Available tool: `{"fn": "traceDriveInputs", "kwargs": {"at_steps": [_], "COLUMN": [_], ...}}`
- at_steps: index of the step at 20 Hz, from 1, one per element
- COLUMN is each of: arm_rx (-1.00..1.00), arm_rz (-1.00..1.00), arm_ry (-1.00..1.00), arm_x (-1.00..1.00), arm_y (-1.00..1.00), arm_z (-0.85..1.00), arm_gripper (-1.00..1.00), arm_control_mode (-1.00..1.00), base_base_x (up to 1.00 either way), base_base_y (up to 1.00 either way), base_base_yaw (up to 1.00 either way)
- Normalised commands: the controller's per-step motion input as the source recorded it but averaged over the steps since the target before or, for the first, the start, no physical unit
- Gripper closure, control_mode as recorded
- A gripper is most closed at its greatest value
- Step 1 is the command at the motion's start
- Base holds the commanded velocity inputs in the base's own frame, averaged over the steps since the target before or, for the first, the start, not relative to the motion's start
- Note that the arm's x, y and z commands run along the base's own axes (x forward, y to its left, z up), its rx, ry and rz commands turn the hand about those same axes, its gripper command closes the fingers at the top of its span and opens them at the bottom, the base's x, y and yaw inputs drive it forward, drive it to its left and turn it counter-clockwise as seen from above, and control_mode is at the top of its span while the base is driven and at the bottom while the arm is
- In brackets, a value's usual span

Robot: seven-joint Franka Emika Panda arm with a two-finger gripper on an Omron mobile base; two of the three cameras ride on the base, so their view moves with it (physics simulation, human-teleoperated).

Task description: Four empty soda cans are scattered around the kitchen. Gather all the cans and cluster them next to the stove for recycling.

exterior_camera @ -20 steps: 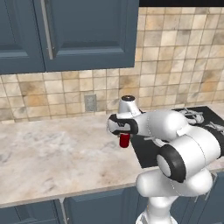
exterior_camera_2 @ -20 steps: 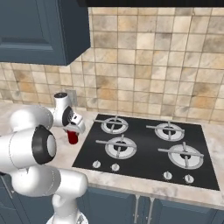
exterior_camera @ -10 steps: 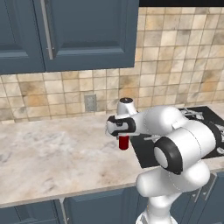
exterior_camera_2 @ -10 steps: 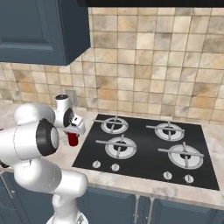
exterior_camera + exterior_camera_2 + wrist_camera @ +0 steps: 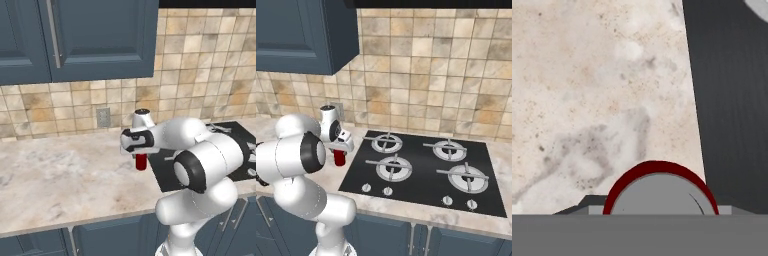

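- Cabinets [image 5: 75,37] of dark blue hang at the upper left, above a tan tiled wall [image 5: 200,75].
- An outlet [image 5: 103,117] sits on the wall, low down, just left of the arm.
- The marbled surface [image 5: 55,175] runs from the left edge to the stove.
- The end effector [image 5: 141,154] points down over the surface, just left of the stove's edge.
- It is closed on a red can [image 5: 141,162], which stands upright beneath it; the can's top is covered by the hand in both base views.
- From the left base view I cannot tell whether the can's bottom touches the surface or hangs just above it.
- In the right base view the can [image 5: 339,158] is near the stove's left edge, on the surface side, not over the black glass.
- The hand view looks straight down on the can [image 5: 660,192]: a silvery top with a red rim, with the surface to its left and the black stove [image 5: 732,100] to its right.
- The stove [image 5: 426,170] has four round burners with grey grates, and four small knobs [image 5: 376,189] along its front edge.
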Motion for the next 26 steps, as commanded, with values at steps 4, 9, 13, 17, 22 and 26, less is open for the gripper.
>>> {"fn": "traceDriveInputs", "kwargs": {"at_steps": [4, 9, 13, 17, 22, 26], "arm_rx": [0.00, 0.00, 0.00, 0.00, -0.02, -0.04], "arm_rz": [0.00, 0.00, 0.00, 0.00, 0.00, 0.00], "arm_ry": [0.00, 0.00, 0.00, 0.00, -0.03, -0.06], "arm_x": [0.00, 0.00, 0.00, 0.00, -0.09, -0.21], "arm_y": [0.00, 0.00, 0.00, 0.00, 0.00, 0.00], "arm_z": [0.00, 0.00, 0.00, 0.05, 0.49, 0.55], "arm_gripper": [-1.00, -1.00, -1.00, -1.00, -1.00, -1.00], "arm_control_mode": [-1.00, -1.00, -1.00, -1.00, -1.00, -1.00], "base_base_x": [0.00, 0.00, 0.00, 0.00, 0.00, 0.00], "base_base_y": [0.00, 0.00, 0.00, 0.00, 0.00, 0.00], "base_base_yaw": [0.00, 0.00, 0.00, 0.00, 0.00, 0.00]}}
